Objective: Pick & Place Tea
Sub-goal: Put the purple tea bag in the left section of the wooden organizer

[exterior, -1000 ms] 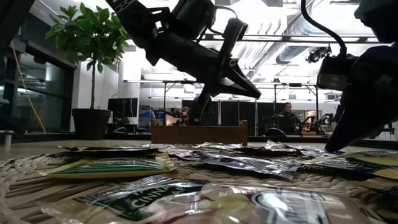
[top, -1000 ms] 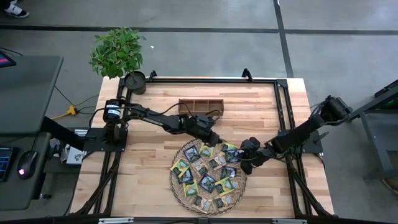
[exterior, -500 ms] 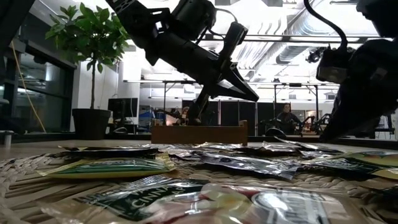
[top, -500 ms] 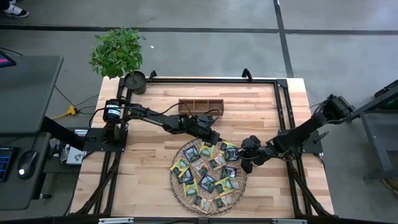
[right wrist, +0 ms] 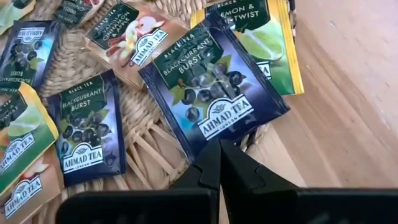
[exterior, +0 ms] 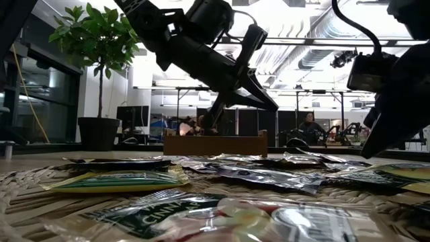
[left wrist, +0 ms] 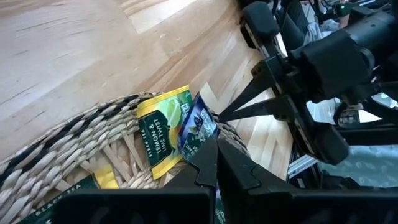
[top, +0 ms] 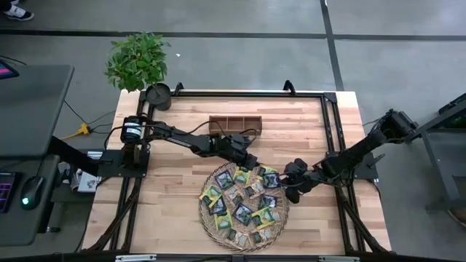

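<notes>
A round woven tray [top: 206, 219] lies on the near middle of the table, holding several small square tea sachets [top: 244, 212] in dark blue, green and yellow wrappers. My left gripper [top: 252, 162] hovers shut above the tray's far rim [left wrist: 74, 134], empty in the low view [exterior: 271, 104]. A yellow lemon sachet [left wrist: 158, 130] and a blue sachet [left wrist: 198, 126] lie just beyond its tips. My right gripper [top: 287, 187] is at the tray's right rim, shut on a dark blue Blackcurrant Burst sachet [right wrist: 211, 93]. My right gripper [right wrist: 219, 148] pinches the dark blue sachet by its edge nearest the tray's right rim [right wrist: 214, 138], between the two fingertips. The fingers come in low from the table's right side. The sachet's far part rests over a green and yellow lemon sachet [right wrist: 273, 43] and the tray weave.
A wooden compartment box [top: 234, 125] stands beyond the tray near the table's middle. A potted plant [top: 138, 62] sits at the far left corner. Bare wood [top: 167, 182] lies left of the tray and to its right [right wrist: 348, 93].
My right gripper has risen a little, staying shut. My left gripper has kept its place above the tray's far rim.
</notes>
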Controlling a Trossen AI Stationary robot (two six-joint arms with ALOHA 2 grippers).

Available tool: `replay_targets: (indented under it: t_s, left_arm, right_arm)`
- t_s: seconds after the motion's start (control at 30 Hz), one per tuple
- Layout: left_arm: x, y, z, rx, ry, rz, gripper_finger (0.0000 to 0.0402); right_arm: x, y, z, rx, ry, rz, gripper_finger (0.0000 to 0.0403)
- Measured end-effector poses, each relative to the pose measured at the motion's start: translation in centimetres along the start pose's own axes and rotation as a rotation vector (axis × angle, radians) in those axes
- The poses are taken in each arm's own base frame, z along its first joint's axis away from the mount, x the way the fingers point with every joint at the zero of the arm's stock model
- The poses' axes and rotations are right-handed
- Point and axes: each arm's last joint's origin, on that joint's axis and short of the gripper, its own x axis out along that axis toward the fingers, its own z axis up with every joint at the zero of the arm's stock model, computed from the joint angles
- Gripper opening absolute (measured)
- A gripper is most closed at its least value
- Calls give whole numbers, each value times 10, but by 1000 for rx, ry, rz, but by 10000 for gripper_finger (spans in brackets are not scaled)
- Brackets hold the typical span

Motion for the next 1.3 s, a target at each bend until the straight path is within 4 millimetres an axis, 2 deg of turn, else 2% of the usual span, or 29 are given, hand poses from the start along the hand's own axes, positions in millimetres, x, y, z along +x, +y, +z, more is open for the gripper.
replay_targets:
  t_s: [0.6,0.67,0.87,1.0,1.1,1.3]
  left_arm:
    - [0,1,0,0,-1,9,0]
    - [5,5,-1,-1,0,11,0]
    - [7,6,-3,-72,52,-11,0]
    - [15,15,-8,-114,99,-13,0]
    - [14,10,-6,-132,110,-49,0]
    - [14,11,-8,-192,153,-49,28]
  right_arm:
    - [6,3,-2,11,26,29,0]
    - [8,2,-3,8,33,26,0]
    - [13,2,-5,18,40,6,0]
    - [15,2,-6,17,43,-5,0]
    - [15,1,-7,16,44,-7,0]
    - [15,1,-7,13,40,-15,0]
